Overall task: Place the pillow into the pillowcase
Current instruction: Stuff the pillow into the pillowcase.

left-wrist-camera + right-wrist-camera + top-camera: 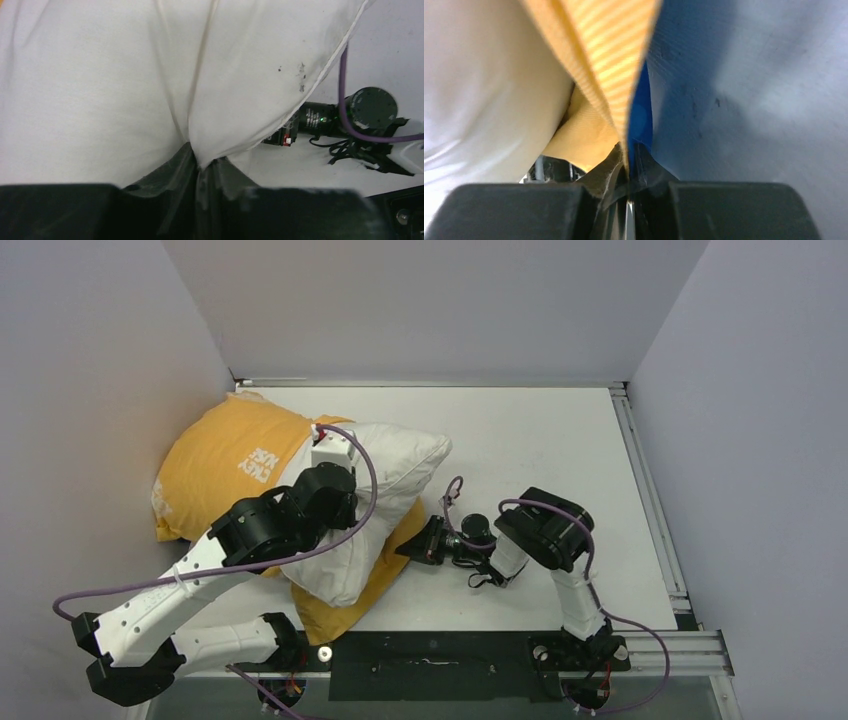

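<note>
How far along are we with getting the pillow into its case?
Partly done: one end of the pillow looks tucked inside the pillowcase, which bulges at the far left. In hand: the left jaws are shut on a pillow fold, and the right jaws are shut on the pillowcase's open edge. Left to do: most of the white pillow lies bare and has to go in.

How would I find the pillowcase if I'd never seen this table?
Look at the white table, toward its far left corner. A thin orange-yellow fabric pillowcase with white lettering shows beside and beneath a plump off-white pillow. It is the only brightly coloured thing there; the pillow is plain.
</note>
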Robot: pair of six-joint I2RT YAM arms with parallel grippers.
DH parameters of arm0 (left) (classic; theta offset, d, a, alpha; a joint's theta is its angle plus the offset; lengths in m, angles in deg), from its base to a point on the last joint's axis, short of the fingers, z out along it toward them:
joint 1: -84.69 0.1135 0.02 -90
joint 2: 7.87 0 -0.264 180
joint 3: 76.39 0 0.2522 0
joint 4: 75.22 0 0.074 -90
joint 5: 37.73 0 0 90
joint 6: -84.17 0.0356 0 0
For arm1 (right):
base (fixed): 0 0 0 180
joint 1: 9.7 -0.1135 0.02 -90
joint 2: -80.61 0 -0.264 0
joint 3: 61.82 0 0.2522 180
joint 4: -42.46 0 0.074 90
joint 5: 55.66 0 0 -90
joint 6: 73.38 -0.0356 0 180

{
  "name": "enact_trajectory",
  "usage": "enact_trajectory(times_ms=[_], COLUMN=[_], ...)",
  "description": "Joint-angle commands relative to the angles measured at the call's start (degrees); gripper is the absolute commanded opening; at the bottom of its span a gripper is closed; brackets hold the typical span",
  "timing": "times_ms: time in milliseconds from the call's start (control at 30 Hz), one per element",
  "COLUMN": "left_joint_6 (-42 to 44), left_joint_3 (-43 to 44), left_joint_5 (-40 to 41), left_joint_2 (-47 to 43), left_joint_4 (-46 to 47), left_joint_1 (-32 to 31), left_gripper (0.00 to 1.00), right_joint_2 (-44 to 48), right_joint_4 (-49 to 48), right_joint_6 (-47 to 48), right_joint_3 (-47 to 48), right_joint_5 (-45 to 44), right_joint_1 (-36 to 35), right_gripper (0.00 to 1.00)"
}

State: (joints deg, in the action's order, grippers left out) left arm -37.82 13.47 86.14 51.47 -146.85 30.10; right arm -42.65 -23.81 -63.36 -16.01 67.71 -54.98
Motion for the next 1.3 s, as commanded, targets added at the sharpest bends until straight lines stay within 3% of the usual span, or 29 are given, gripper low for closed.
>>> enact_trajectory(times_ms=[0,67,167,367,600,767,867,967,1167,1267], left_joint_6=[0.8,2.1,4.5,7.4,6.8,3.6,-2.2,-6.6,-3.8,-2.7], left_joint_3=[-1.4,-1.5,-0.4,3.9,7.6,6.3,4.0,0.1,-5.6,-6.4], left_joint_5=[0.3,-3.0,-8.7,-8.3,-4.3,2.9,10.5,11.9,11.4,10.8], left_joint_2=[-2.4,-2.2,-1.4,2.6,13.9,19.8,21.9,21.0,15.9,14.9], left_joint_4=[5.3,6.6,8.8,15.9,21.3,20.0,13.2,9.6,13.3,14.8], left_joint_1=[1.0,1.0,-0.5,-11.5,-20.8,-21.4,-18.9,-13.1,-6.3,-5.0], left_gripper=[0.27,0.53,0.76,0.80,0.69,0.48,0.35,0.23,0.08,0.01], right_joint_2=[14.2,21.4,34.4,50.6,53.8,57.8,62.2,68.0,77.0,77.5], right_joint_4=[10.5,15.1,25.8,47.3,54.6,60.8,66.9,72.8,78.8,78.8], right_joint_6=[11.8,14.9,20.2,30.1,32.7,35.3,38.1,39.7,40.5,39.7], right_joint_3=[-2.9,-5.3,-7.3,-4.3,-1.7,0.7,3.0,5.5,15.5,21.9], right_joint_5=[-1.2,-1.1,-0.8,-1.9,-1.5,-2.0,-2.6,-1.9,7.9,11.1], right_joint_1=[2.7,4.6,7.6,10.5,10.9,11.4,12.9,15.9,27.3,28.6], right_gripper=[0.05,0.05,0.05,0.05,0.05,0.05,0.05,0.05,0.05,0.05])
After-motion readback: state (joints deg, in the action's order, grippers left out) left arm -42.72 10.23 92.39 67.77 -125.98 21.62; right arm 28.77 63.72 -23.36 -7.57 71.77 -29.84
